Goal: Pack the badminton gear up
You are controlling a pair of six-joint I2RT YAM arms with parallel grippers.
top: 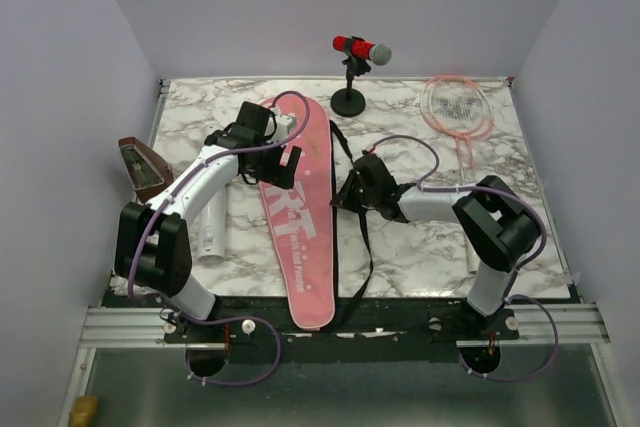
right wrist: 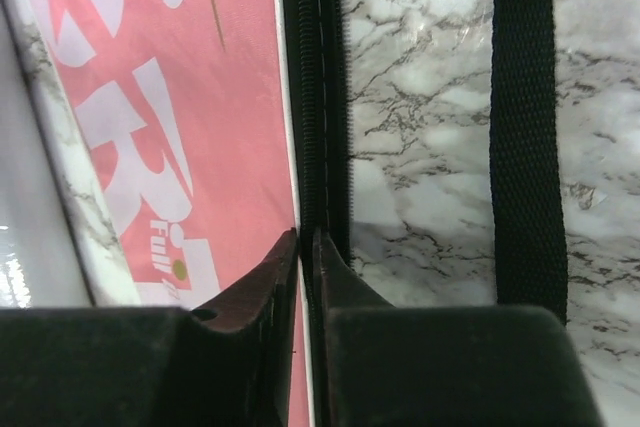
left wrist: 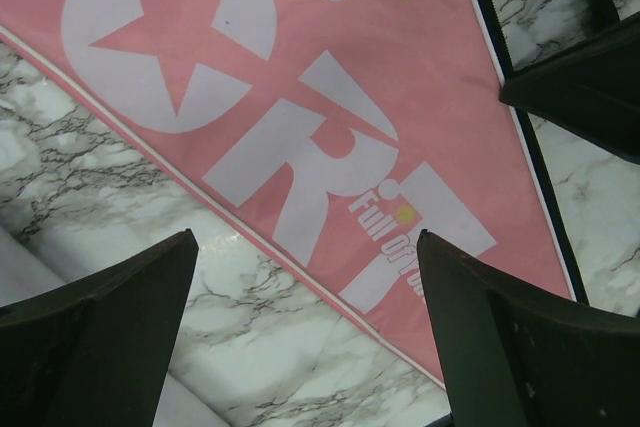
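The long pink bag (top: 298, 217) lies flat down the middle of the marble table, its black strap (top: 365, 247) trailing along its right side. My left gripper (top: 285, 159) hovers open over the bag's left edge (left wrist: 300, 97), its fingers wide apart and empty (left wrist: 307, 247). My right gripper (top: 350, 192) sits at the bag's right edge. In the right wrist view its jaws (right wrist: 306, 237) are pressed nearly together on the black zipper edge (right wrist: 315, 97), next to the strap (right wrist: 525, 127). The white tube (top: 212, 227) lies left of the bag. Two pink rackets (top: 458, 107) rest at the far right.
A red microphone on a black stand (top: 360, 50) stands at the back centre. A small brown wedge-shaped box (top: 140, 167) sits at the table's left edge. Grey walls close in the left, back and right sides.
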